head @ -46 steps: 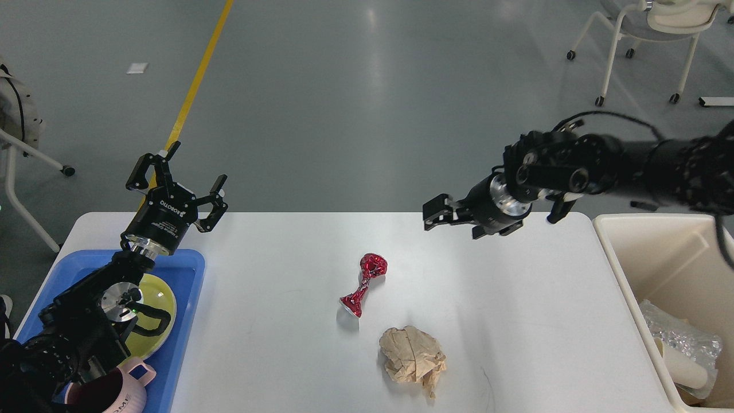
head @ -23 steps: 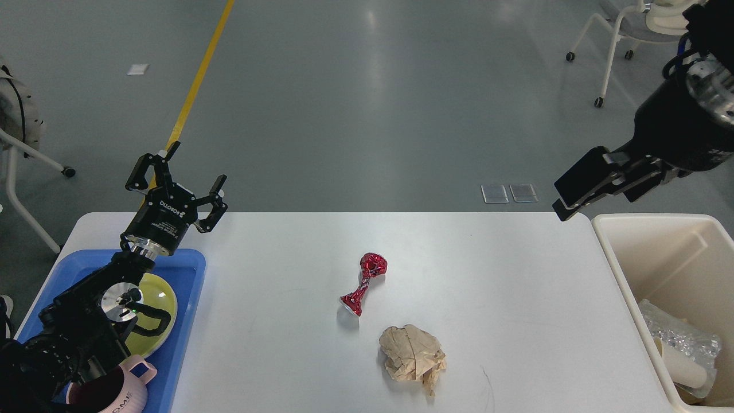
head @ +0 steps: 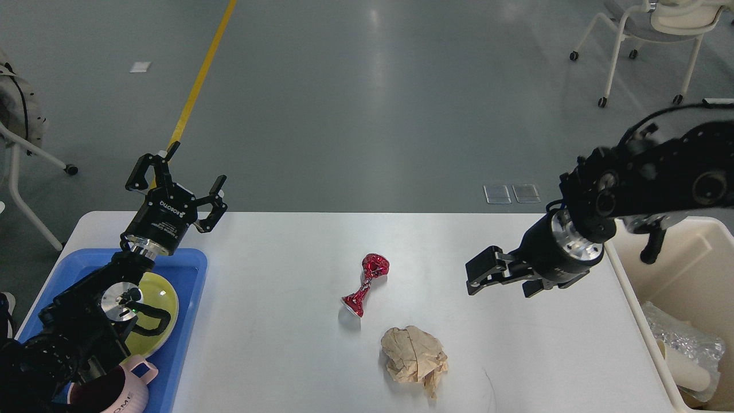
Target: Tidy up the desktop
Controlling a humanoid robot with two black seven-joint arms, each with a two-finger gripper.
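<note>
The white desktop point(head: 275, 321) carries a twisted red foil wrapper point(head: 366, 285) near its middle and a crumpled brown paper ball point(head: 414, 358) just in front of it. My right gripper point(head: 479, 275) hangs over the desktop to the right of the wrapper, pointing almost straight down, with nothing seen in it. It is dark and seen side-on, so its opening is unclear. My left gripper point(head: 178, 179) is open and empty, raised over the far left corner behind the blue tray point(head: 192, 269).
The blue tray holds a yellow-green plate point(head: 160, 298) and a pink mug point(head: 123, 390), partly hidden by my left arm. A cream bin point(head: 676, 269) at the right edge holds plastic wrap and paper waste point(head: 682, 350). A thin scratch point(head: 487, 384) marks the front. Wheeled chairs stand behind.
My right arm swung from the table's far edge out over the bin, then back down over the right part of the desktop. The left arm and the trash have not moved.
</note>
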